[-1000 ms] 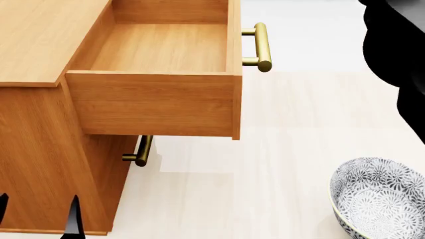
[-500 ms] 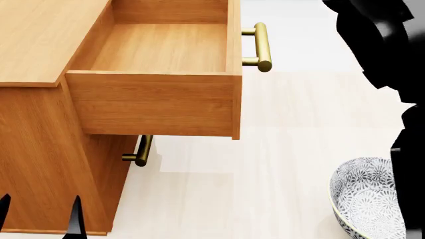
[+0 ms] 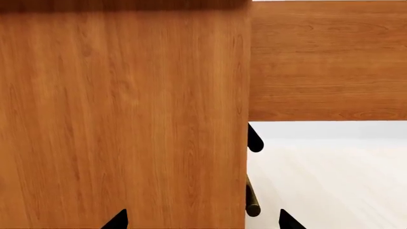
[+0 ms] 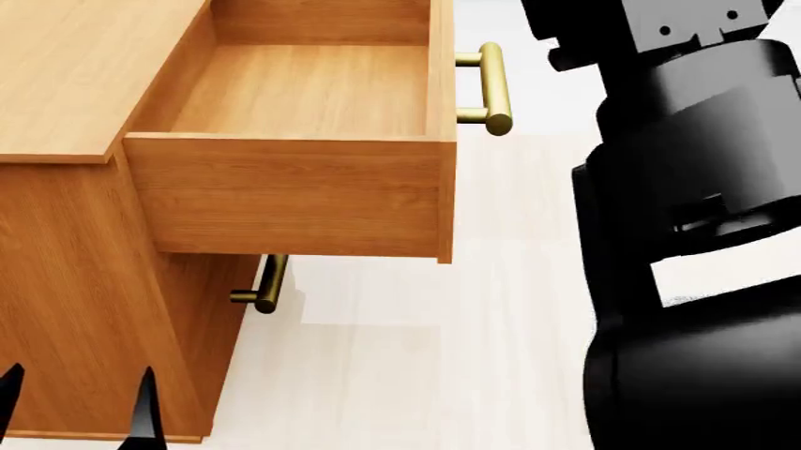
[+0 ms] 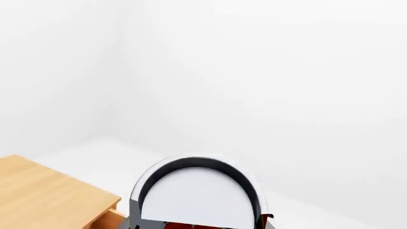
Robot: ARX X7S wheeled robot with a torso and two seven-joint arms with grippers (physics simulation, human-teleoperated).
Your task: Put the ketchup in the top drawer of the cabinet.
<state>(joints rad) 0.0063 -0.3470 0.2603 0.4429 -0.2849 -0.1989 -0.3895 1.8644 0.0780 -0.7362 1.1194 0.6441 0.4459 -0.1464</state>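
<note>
The ketchup (image 5: 197,200) fills the near part of the right wrist view: silver-grey top, a strip of red label below. It hangs in the air in my right gripper, whose fingers do not show. My right arm (image 4: 688,234) rises at the right of the head view, beside the pulled-out, empty top drawer (image 4: 288,192) with its brass handle (image 4: 497,89). The cabinet (image 4: 75,66) stands at the left. My left gripper (image 4: 75,412) is open and empty, low against the cabinet's side (image 3: 121,119); it also shows in the left wrist view (image 3: 202,222).
The lower drawer is closed and its brass handle (image 4: 265,286) sticks out under the open drawer, also in the left wrist view (image 3: 252,200). Pale floor (image 4: 501,328) lies between the cabinet and my right arm. The patterned bowl is hidden behind that arm.
My right arm has swung in from the right edge toward the drawer and now covers the patterned bowl. The left gripper and the drawer have not moved.
</note>
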